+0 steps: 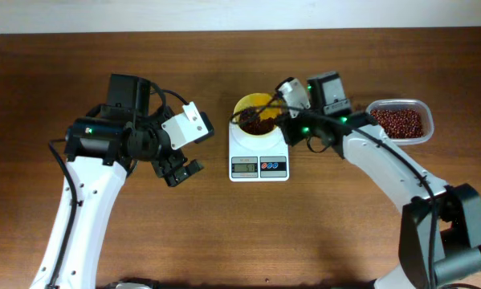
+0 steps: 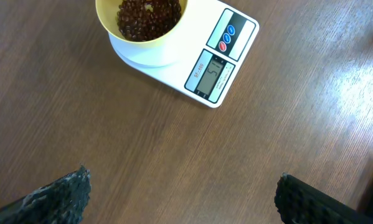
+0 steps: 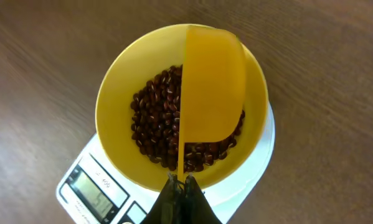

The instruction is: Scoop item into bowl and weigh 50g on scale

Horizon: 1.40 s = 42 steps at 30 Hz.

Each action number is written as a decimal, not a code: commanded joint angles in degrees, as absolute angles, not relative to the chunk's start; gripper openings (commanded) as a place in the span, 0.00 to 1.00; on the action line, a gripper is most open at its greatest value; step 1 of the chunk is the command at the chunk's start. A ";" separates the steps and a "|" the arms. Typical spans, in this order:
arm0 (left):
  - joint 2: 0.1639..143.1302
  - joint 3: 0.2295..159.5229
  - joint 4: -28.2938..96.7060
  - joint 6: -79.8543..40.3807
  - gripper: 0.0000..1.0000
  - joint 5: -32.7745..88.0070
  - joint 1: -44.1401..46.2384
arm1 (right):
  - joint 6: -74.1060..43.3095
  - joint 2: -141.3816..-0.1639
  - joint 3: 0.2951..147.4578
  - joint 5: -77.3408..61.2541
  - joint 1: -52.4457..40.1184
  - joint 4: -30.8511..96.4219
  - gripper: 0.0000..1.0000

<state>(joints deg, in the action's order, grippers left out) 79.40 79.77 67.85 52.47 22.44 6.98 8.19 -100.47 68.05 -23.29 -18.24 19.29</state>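
The pale-yellow bowl (image 1: 242, 107) stands on the white scale (image 1: 258, 166) at the table's middle. Dark red-brown beans (image 3: 155, 118) cover the bottom of the bowl (image 3: 114, 118). My right gripper (image 3: 181, 180) is shut on the handle of a yellow scoop (image 3: 211, 81), which is turned on its side just above the beans inside the bowl. The scale (image 3: 261, 180) shows its grey display at the lower left. My left gripper (image 2: 182, 177) hangs open over bare wood, left of the scale (image 2: 217, 68) and the bowl (image 2: 111, 31), with nothing between its fingers.
A clear plastic tub (image 1: 399, 122) full of more beans sits to the right of the scale, behind my right arm. The table's back edge runs along the top of the overhead view.
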 commanded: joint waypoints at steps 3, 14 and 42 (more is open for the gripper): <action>79.13 79.70 67.77 51.88 0.99 22.65 6.92 | 15.49 -100.99 69.23 -18.22 -20.60 19.49 0.04; 79.13 79.70 67.79 51.88 0.99 22.68 6.92 | 20.97 -101.75 69.23 -10.59 -25.87 21.63 0.04; 79.13 79.70 67.79 51.88 0.99 22.65 6.92 | -0.93 -101.51 69.45 -50.83 -11.88 18.83 0.04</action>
<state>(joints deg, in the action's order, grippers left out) 79.40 79.77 67.85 52.49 22.44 6.98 -1.08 -101.34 68.16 -48.75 -12.29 19.05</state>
